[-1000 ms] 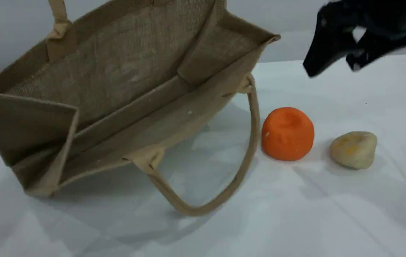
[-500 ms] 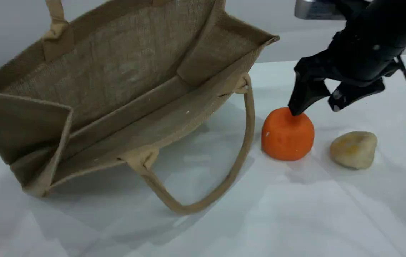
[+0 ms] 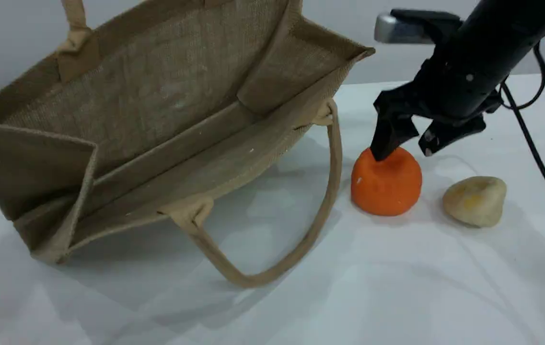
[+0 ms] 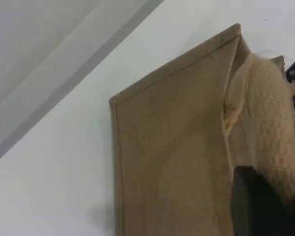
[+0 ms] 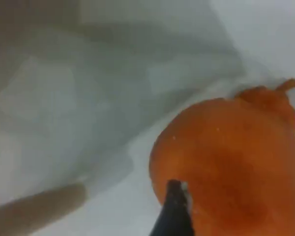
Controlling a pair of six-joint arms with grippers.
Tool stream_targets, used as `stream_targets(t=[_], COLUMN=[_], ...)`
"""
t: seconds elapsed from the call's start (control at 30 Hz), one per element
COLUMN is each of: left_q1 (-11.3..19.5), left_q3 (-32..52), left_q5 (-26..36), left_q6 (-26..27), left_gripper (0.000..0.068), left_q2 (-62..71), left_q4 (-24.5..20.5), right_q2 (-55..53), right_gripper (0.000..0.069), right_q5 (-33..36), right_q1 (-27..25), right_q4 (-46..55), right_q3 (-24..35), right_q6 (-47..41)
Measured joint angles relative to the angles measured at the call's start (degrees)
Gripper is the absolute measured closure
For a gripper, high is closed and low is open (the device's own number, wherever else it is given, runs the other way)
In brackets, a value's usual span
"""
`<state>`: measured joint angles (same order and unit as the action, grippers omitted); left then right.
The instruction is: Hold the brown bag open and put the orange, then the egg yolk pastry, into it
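Jute first: the bag (image 3: 157, 105) lies tilted on the desk (image 3: 397, 287) with its mouth gaping toward us. Its far handle (image 3: 75, 28) runs up out of the scene view, and its near handle (image 3: 301, 244) droops on the desk. The left hand (image 4: 265, 206) is pressed together; in its wrist view the tip sits against the fuzzy rope and the bag's bound edge, so we judge that it pinches the bag there and props it open.

The orange (image 3: 386, 184) sits on the desk just right of the near handle, with the pastry (image 3: 474, 200) close by on its right. The right hand (image 3: 404, 152) is spread wide over the orange. Its left finger (image 3: 381, 146) seems to touch the top, and the other hangs behind and to the right.

We are at the first pick, with nothing in the bag yet. Next the hand must drop so both fingers flank the fruit, then close, lift and carry it left over the bag's rim.

A second ago this hand was a blur high at the right, well apart from the orange; since then it has come down onto it, while the bag, orange and pastry have barely moved
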<state>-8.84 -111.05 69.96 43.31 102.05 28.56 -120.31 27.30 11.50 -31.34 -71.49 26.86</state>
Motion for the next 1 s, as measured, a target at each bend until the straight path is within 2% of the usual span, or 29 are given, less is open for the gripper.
stream_targets(t=[0.17,0.27,0.37,0.57,0.63,0.73,1.0], left_q1=[0.0,0.0,0.0,0.0,0.0,0.0,0.0], left_q3=[0.0,0.0,0.0,0.0,0.0,0.0,0.0], left_q5=[-0.04,-0.04,-0.04,0.01,0.01,0.01,0.01], left_q6=[0.07,0.07,0.07,-0.04,0.02,1.24,2.76], left_gripper=[0.0597,0.0597,0.0597,0.0597,0.0597,0.0597,0.0598], left_q2=[0.0,0.0,0.0,0.0,0.0,0.0,0.0], left_q4=[0.0,0.05,0.05,0.05,0.05,0.05,1.35], right_q2=[-1.94,-2.65,-2.71,-2.53,-2.08,-0.37,10.02], right_gripper=[0.0177,0.0229,0.0328,0.0615,0.066,0.0671,0.0675], right_q5=[0.0,0.0,0.11,1.8,2.87,5.03,9.44], right_q1=[0.0,0.0,0.0,0.0,-0.07,-0.07,-0.07], right_q4=[0.0,0.0,0.0,0.01,0.32,2.44,11.18], right_q3=[-0.55,-0.55,-0.78,-1.04,-1.04,-1.11,-0.35], right_q6=[0.23,0.23,0.23,1.87,1.99,1.36,-6.98])
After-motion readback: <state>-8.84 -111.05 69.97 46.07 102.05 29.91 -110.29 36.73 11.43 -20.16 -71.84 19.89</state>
